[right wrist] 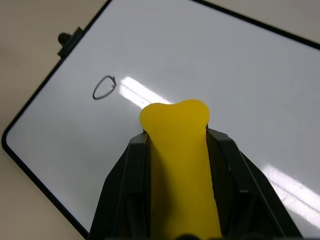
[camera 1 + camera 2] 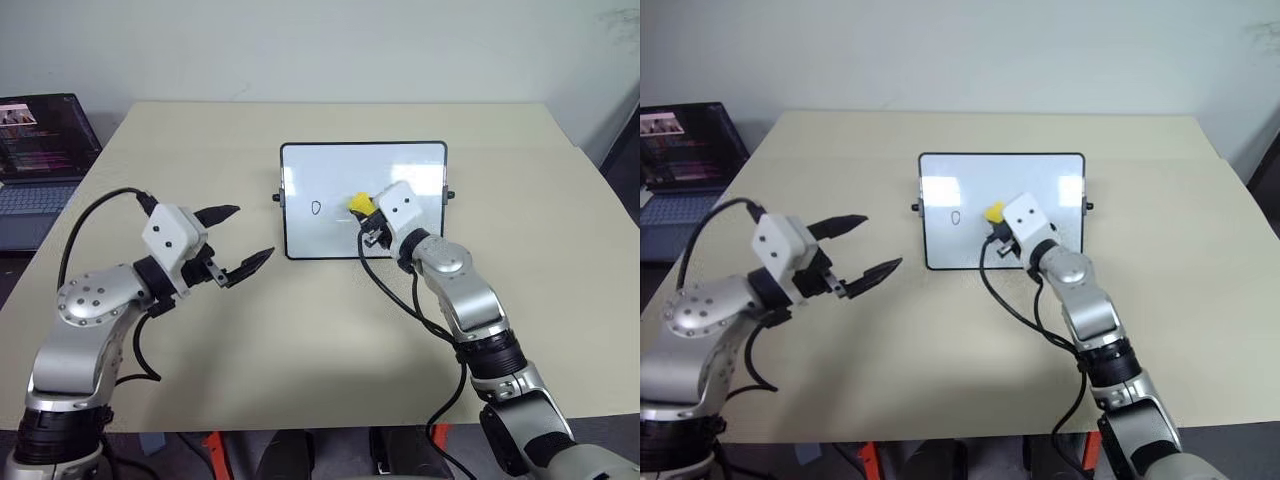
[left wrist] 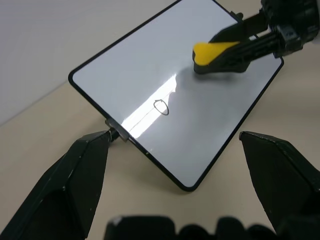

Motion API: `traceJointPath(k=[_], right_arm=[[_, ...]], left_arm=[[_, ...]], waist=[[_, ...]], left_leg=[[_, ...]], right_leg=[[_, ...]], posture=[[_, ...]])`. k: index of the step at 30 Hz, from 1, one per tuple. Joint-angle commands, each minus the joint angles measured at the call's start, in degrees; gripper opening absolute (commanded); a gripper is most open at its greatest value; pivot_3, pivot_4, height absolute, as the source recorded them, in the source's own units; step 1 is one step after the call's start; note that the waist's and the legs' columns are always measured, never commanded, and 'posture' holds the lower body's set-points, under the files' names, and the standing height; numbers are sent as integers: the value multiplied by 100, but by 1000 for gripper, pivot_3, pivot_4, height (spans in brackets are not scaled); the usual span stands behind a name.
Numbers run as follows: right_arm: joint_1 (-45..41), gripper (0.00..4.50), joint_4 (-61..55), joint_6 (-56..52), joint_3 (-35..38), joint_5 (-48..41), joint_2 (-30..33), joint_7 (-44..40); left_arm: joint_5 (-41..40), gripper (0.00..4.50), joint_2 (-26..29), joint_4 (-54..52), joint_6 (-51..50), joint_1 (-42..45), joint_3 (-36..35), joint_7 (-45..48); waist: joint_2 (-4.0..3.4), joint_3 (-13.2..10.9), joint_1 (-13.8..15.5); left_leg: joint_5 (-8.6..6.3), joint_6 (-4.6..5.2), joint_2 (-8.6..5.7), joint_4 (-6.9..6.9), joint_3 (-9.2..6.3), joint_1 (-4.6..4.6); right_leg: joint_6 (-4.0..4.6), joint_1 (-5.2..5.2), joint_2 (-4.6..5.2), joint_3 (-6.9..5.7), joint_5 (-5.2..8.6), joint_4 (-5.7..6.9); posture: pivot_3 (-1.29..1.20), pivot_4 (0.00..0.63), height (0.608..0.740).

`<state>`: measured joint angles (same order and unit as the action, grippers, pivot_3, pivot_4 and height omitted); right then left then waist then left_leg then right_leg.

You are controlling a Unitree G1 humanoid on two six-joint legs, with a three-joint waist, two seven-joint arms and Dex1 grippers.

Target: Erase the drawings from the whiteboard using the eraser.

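I have the right hand (image 2: 368, 222) clenched on the yellow eraser (image 2: 359, 204), its two black fingers (image 1: 127, 185) clamped along the block's sides with the rounded front end sticking out past them. That arm reaches forward and toward the left from the bench's near right edge, forearm angled up over the whiteboard (image 2: 330, 170), wrist roughly level, so the eraser sits over the middle of the white surface. The whiteboard stands tilted near the middle of the beige bench (image 2: 300, 330). I can make out one loop-like drawing (image 2: 316, 208) on the board's left half, just beside the eraser but apart from it. My left hand (image 2: 243, 240) hangs over the bench, near the board's left edge, released, its fingers spread wide and pointing toward the board. A laptop (image 2: 40, 160) stands off the bench's far left corner.
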<state>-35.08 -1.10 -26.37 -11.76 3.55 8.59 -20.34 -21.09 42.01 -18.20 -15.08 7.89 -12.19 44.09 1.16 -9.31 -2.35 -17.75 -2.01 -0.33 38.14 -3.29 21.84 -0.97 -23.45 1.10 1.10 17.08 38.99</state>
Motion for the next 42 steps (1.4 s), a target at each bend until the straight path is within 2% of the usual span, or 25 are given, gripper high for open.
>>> traceJointPath(k=[1,6,19,42], right_arm=[[-199,1226,-293,-15,64,-76,-88,22],[-340,1226,-134,80,44,-74,-149,33],[-794,1226,471,462,67,-50,-287,97],[-860,1226,517,517,104,-52,-250,198]], left_arm=[[164,4500,-78,124,356,-170,-257,-147],[303,4500,-191,354,617,-335,-265,-230],[349,4500,-275,463,719,-126,20,-132],[420,4500,-279,633,701,310,226,-34]], waist=[[0,0,3],[0,0,34],[0,0,45],[1,1,39]], left_leg=[[0,0,0,0,0,-2],[0,-1,-1,1,1,0],[1,-1,-1,2,2,-1],[7,-12,0,4,3,0]], right_leg=[[0,0,0,0,0,1],[0,0,1,-1,0,-1],[1,0,1,-2,0,0],[1,0,1,-3,-1,4]], posture=[[0,150,740],[0,150,740],[0,150,740],[0,150,740]])
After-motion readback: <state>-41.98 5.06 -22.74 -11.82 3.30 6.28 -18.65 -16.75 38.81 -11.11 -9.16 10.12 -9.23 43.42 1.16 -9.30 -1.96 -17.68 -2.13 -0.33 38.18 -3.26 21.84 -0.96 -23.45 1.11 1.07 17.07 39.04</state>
